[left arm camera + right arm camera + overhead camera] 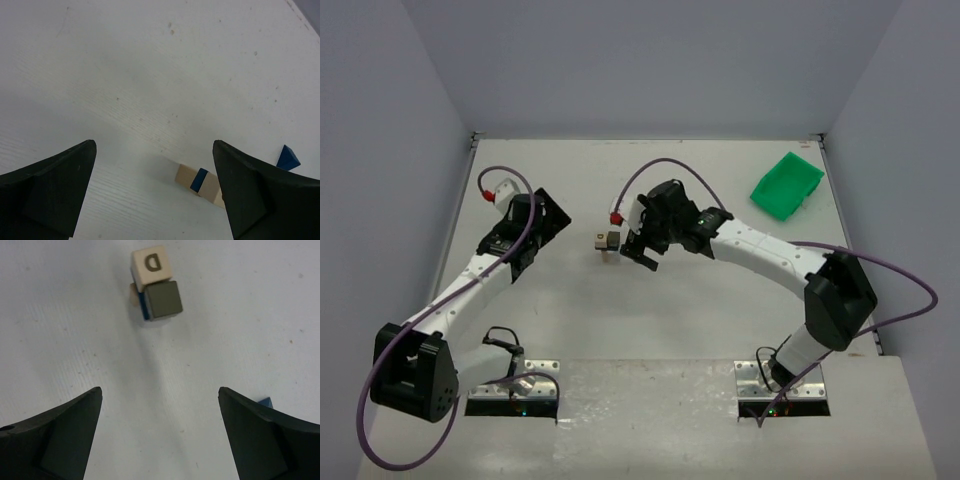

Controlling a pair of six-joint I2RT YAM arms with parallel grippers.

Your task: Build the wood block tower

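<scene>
The wood block tower (608, 243) stands mid-table as a small stack. From the side it shows tan wood with a dark blue layer (200, 180). Seen from above, the wood block tower (154, 284) has a cream block marked D and a grey-brown block side by side on top, with blue beneath. My right gripper (636, 247) is open just right of the stack, apart from it. In the right wrist view the right gripper (160, 435) holds nothing. My left gripper (548, 220) is open to the stack's left, and the left gripper (155, 192) is empty.
A green plastic bin (787, 184) lies at the back right by the wall. A loose blue triangular block (287, 158) sits on the table near the tower; the blue triangular block (265, 401) peeks out beside my right finger. Walls enclose three sides.
</scene>
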